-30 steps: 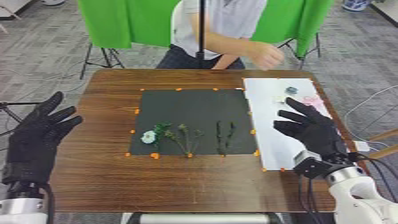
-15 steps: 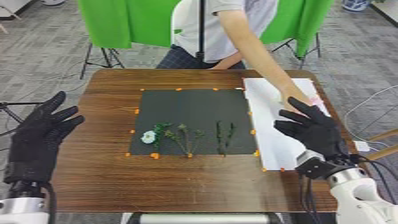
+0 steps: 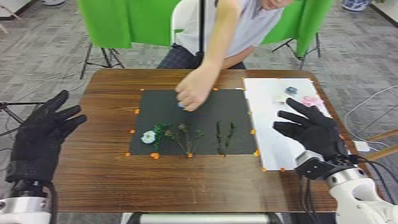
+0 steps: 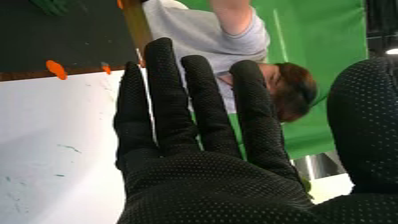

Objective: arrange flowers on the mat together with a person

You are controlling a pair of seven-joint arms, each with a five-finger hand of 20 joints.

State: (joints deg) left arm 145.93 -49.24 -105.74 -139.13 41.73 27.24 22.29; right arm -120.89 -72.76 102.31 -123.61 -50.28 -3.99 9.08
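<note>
Black mat [image 3: 233, 107]: flat on the surface [image 3: 178, 185], with orange marks [image 3: 155, 156] along its edges; on its near part we see plants laid out side by side.
White flower [image 3: 148, 136]: near the mat's left edge, its head rounded and pale.
Leafy sprig [image 3: 161, 131]: curly and green, just beside that flower.
Branching stems [image 3: 185, 137]: thin and forked, near the middle of the row.
Slim dark stems [image 3: 220, 137]: a narrow, roughly parallel pair at the right of the row.
Person's hand [image 3: 197, 89]: above the mat's far part, with a small bluish piece [image 3: 182, 104] at the fingertips; we cannot tell whether it touches the mat.
White sheet [image 3: 275, 135]: right of the mat; toward its far end we find a blue-grey flower [image 3: 291, 90], a pink flower [image 3: 311, 101] and a small pale one.
Right robot hand [image 3: 311, 132]: spread open over the sheet; our right wrist view gives straight fingers, thumb well apart.
Left robot hand [image 3: 34, 145]: fingers spread, at the surface's left edge.
Textures: dotted black fabric on the glove, brown wood grain on the surface, green cloth [image 3: 124, 25] hanging behind.
</note>
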